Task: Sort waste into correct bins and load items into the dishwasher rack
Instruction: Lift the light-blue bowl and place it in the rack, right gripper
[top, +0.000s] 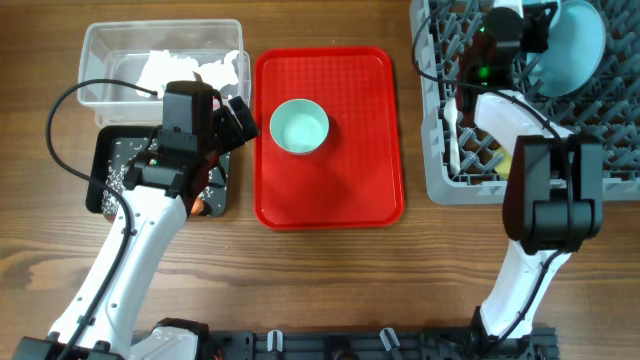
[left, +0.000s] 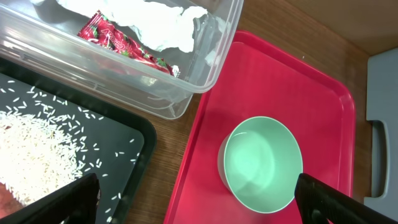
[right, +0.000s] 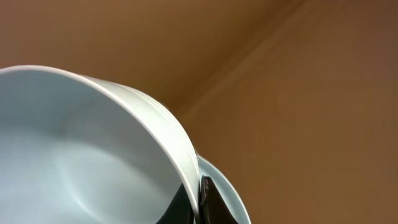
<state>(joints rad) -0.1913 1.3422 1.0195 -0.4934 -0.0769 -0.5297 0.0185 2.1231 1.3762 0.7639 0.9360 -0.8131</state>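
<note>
My left gripper (top: 236, 124) (left: 196, 200) hangs open over the gap between the black tray (left: 127, 134) and the red tray (left: 292, 81), holding nothing. A small light-blue bowl (top: 299, 126) (left: 262, 165) stands upright on the red tray, just right of that gripper. White rice (left: 34, 149) lies in the black tray (top: 107, 160). The clear tub (top: 100, 45) (left: 208, 68) holds crumpled tissue (top: 160, 68) (left: 158, 18) and a shiny red wrapper (left: 121, 42). My right gripper (top: 533, 32) (right: 199, 190) is shut on the rim of a pale-blue bowl (right: 93, 155) (top: 577, 45) over the far corner of the dishwasher rack (top: 440, 175).
A second light-blue rim (right: 229, 186) shows right behind the held bowl. A white spoon (top: 458, 135) and a yellow piece (top: 506, 160) lie among the rack's pegs. The rack's grey corner (left: 382, 93) is just right of the red tray (top: 370, 190).
</note>
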